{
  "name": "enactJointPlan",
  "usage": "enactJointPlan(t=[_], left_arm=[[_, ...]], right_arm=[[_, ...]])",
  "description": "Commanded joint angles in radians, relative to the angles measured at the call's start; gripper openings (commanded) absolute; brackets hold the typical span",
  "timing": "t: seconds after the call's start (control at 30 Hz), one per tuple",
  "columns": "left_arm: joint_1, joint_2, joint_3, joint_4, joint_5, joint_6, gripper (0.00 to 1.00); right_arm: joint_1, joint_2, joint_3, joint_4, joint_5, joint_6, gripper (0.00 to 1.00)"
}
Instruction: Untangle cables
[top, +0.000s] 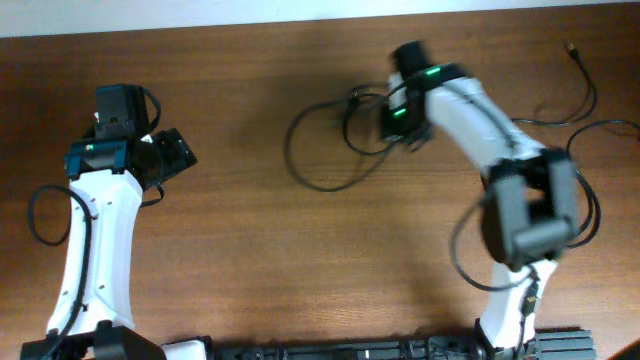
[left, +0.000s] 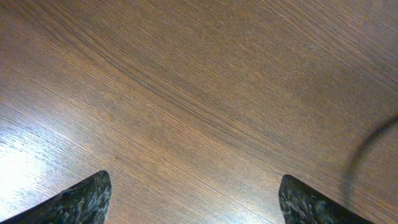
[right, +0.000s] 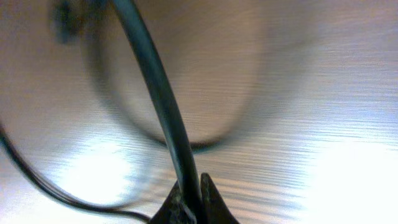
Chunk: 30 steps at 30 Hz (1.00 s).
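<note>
Toward twelve o'clock on the wooden table (top: 250, 250), a little right of centre, we see the cables (top: 335, 150) lying as a loose black tangle. One wide loop sweeps out to the nine o'clock side of the knot and curves back underneath, while tighter coils bunch up at its three o'clock side. Right against those coils sits the right gripper (top: 398, 122), its arm reaching in from five o'clock. From the right wrist we see that claw (right: 189, 200) pinched tight on a single strand (right: 158, 93), which rises from between the closed tips and runs up and to the left across the view; other lengths of cord lie blurred on the wood behind it. Out near two o'clock, well apart from the knot, a further thin cord (top: 588, 95) trails along the table's edge, ending in a small plug at its top. Over at nine to ten o'clock the left gripper (top: 170, 150) hangs above bare wood, well apart from the tangle. Its own camera shows the claw (left: 193, 200) spread wide with nothing between the fingers (left: 81, 199). A dark curved line (left: 367, 155) crosses the right edge of that view; we cannot tell which cord it is.
</note>
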Motion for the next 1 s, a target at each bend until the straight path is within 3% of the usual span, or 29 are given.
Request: enactJointPlan(t=[0.0, 0.3, 0.57, 0.63, 0.67, 0.77, 0.83, 0.97], left_arm=[[0.004, 0.005, 0.0, -0.002, 0.006, -0.003, 0.87], [0.004, 0.014, 0.0, -0.002, 0.007, -0.003, 0.87], [0.004, 0.014, 0.0, -0.002, 0.007, -0.003, 0.87], [0.004, 0.014, 0.0, -0.002, 0.007, -0.003, 0.87], [0.004, 0.014, 0.0, -0.001, 0.007, -0.003, 0.87], [0.004, 0.014, 0.0, -0.001, 0.011, -0.003, 0.87], [0.004, 0.014, 0.0, -0.001, 0.018, -0.003, 0.87], [0.004, 0.014, 0.0, -0.001, 0.026, -0.003, 0.87]], right_arm=[[-0.166, -0.183, 0.058, -0.052, 0.344, -0.058, 0.04], [-0.587, -0.364, 0.06, -0.089, 0.528, -0.053, 0.04], [-0.795, -0.363, 0.06, -0.089, 0.521, -0.007, 0.04], [-0.821, -0.363, 0.06, -0.057, 0.435, -0.015, 0.04], [-0.821, -0.363, 0.06, -0.026, 0.315, -0.084, 0.07], [-0.805, -0.363, 0.059, 0.011, 0.131, -0.136, 0.54], [-0.785, -0.362, 0.059, 0.011, 0.047, -0.136, 0.67], [-0.698, -0.357, 0.052, -0.013, -0.121, -0.198, 0.71]])
